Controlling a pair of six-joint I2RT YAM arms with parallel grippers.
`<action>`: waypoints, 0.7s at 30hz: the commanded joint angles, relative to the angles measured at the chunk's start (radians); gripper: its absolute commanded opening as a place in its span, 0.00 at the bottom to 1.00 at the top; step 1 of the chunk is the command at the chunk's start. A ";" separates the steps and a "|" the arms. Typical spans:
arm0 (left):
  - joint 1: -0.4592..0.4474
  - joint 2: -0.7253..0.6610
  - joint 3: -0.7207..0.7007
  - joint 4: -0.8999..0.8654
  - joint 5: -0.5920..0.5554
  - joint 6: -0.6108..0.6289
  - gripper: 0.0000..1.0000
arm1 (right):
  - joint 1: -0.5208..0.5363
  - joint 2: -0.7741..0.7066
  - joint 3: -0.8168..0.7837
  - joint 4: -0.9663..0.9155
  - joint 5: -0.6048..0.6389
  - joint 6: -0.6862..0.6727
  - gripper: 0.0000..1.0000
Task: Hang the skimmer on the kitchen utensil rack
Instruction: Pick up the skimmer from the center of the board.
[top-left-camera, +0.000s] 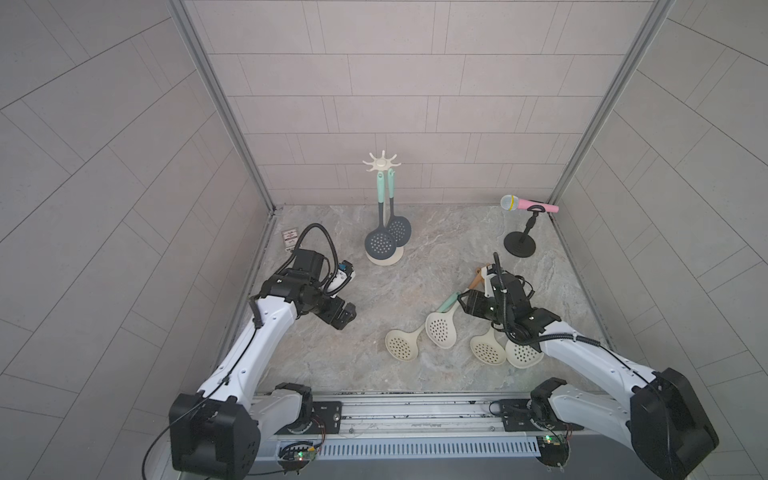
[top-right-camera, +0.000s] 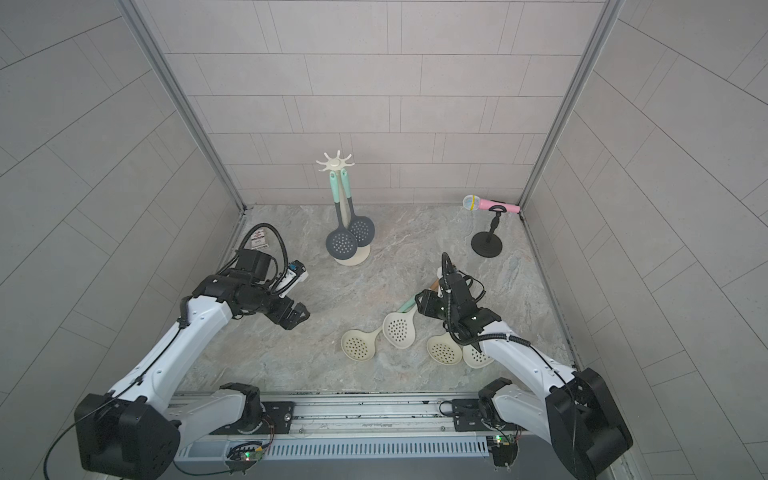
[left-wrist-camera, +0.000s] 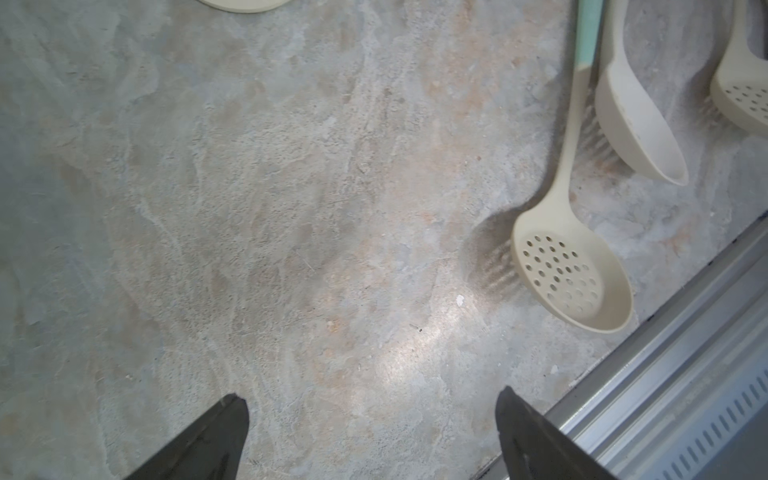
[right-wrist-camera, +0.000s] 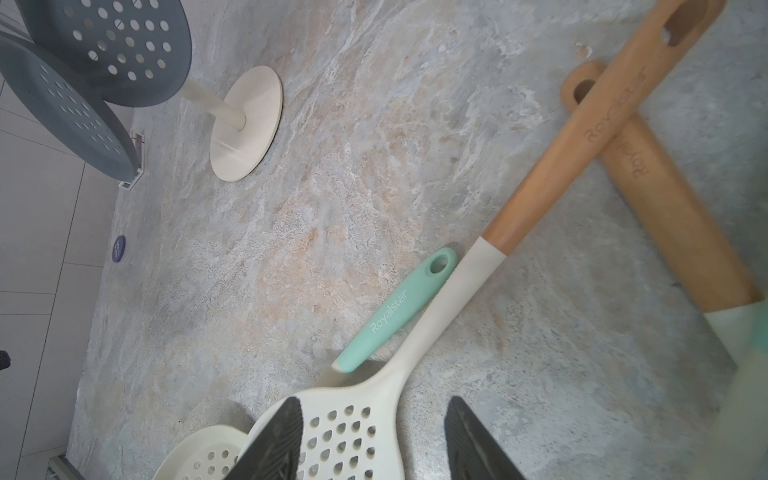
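Observation:
The cream kitchen utensil rack (top-left-camera: 382, 165) (top-right-camera: 336, 163) stands at the back of the table, and its round base (right-wrist-camera: 245, 124) also shows in the right wrist view. Two grey skimmers (top-left-camera: 380, 244) (right-wrist-camera: 112, 45) with mint handles hang from it. Several cream skimmers (top-left-camera: 441, 329) (top-right-camera: 399, 330) (left-wrist-camera: 573, 282) lie at the front right with their handles crossing. My right gripper (top-left-camera: 464, 302) (top-right-camera: 420, 303) (right-wrist-camera: 374, 405) hovers open just above one wood-handled skimmer's bowl (right-wrist-camera: 353, 432), holding nothing. My left gripper (top-left-camera: 348, 316) (top-right-camera: 301, 313) (left-wrist-camera: 371, 395) is wide open over bare table.
A pink microphone (top-left-camera: 528, 203) rests on a short black stand (top-left-camera: 519, 246) in the back right corner. A small label card (top-left-camera: 291, 239) lies near the left wall. Tiled walls close three sides, and a metal rail (top-left-camera: 374, 409) runs along the front.

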 joint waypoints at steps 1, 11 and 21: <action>-0.040 0.013 0.008 -0.049 0.002 0.033 1.00 | -0.002 -0.002 0.021 0.004 0.023 -0.008 0.57; -0.281 0.137 -0.021 -0.008 -0.092 0.029 1.00 | -0.002 0.011 0.019 0.017 0.027 -0.017 0.57; -0.329 0.386 0.075 -0.012 -0.080 -0.038 0.99 | -0.003 0.014 0.014 0.038 0.018 -0.031 0.57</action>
